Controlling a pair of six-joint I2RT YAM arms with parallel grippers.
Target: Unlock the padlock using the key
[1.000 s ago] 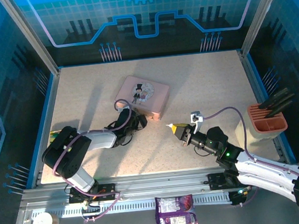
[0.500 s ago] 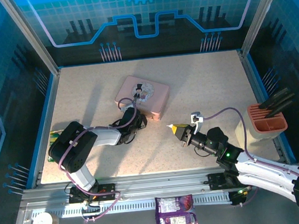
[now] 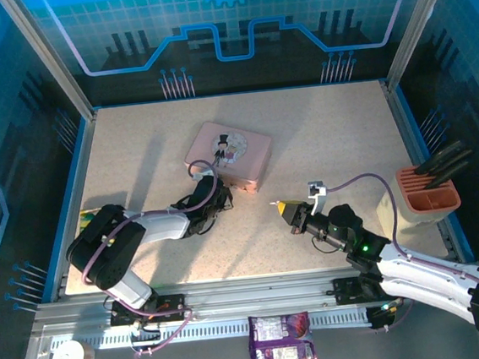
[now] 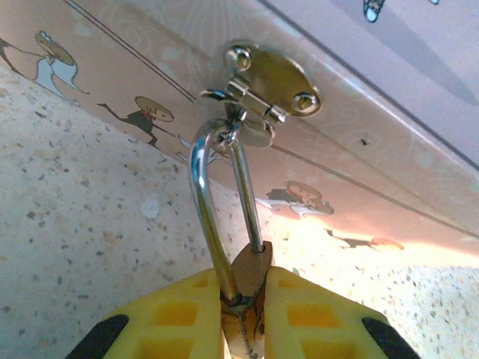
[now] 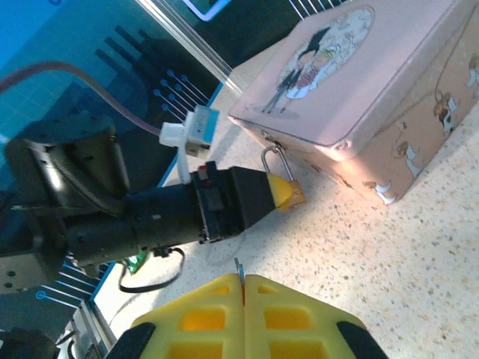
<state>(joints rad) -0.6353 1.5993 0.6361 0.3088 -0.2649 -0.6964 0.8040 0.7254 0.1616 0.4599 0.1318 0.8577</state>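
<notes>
The pink tin (image 3: pixel 230 151) sits closed, the padlock (image 4: pixel 251 278) hanging off its clasp (image 4: pixel 273 81) and clamped in the left gripper (image 4: pixel 245 310), while the right gripper (image 5: pixel 243 288), closed tight, pinches the key (image 5: pixel 238 267).

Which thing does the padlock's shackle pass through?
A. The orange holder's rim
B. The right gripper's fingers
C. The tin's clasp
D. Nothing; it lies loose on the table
C: the left wrist view shows the padlock shackle threaded through the clasp on the tin.
</notes>
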